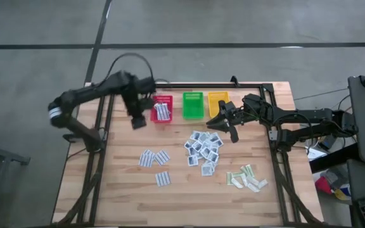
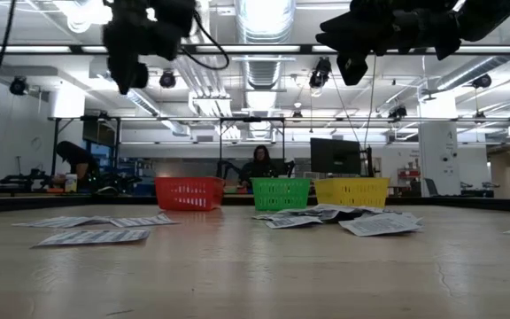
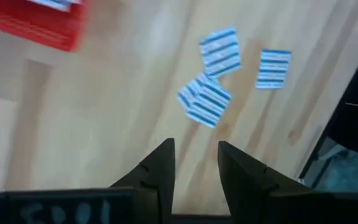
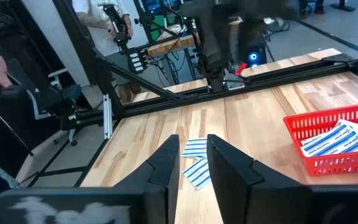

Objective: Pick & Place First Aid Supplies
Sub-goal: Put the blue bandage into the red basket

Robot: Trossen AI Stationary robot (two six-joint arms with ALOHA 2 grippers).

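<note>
1. Three baskets stand in a row near the top edge of the wooden surface (image 1: 189, 190) in the high view: red basket (image 1: 162, 109), green basket (image 1: 192, 105), yellow basket (image 1: 217, 101). Bare wood lies open along the bottom edge and in the lower left.
2. Striped oblong packets (image 1: 153, 158) lie flat at lower centre-left, long axes running roughly top to bottom with a slight tilt; more of them lie in the red basket.
3. Small square packets (image 1: 203, 149) form a loose overlapping pile at centre, below the green and yellow baskets.
4. Pale green-beige strips (image 1: 247, 178) lie fanned at lower right, near the right edge.
5. Left end effector (image 1: 138, 121) hangs above the surface just left of the red basket; its wrist view shows the fingers (image 3: 157, 171) slightly parted with nothing between them.
6. Right end effector (image 1: 228, 131) hovers below the yellow basket, beside the square pile's upper right; its fingers (image 4: 229, 165) stand a little apart and hold nothing.
7. Dark frame rails border the surface at left, right and top.
</note>
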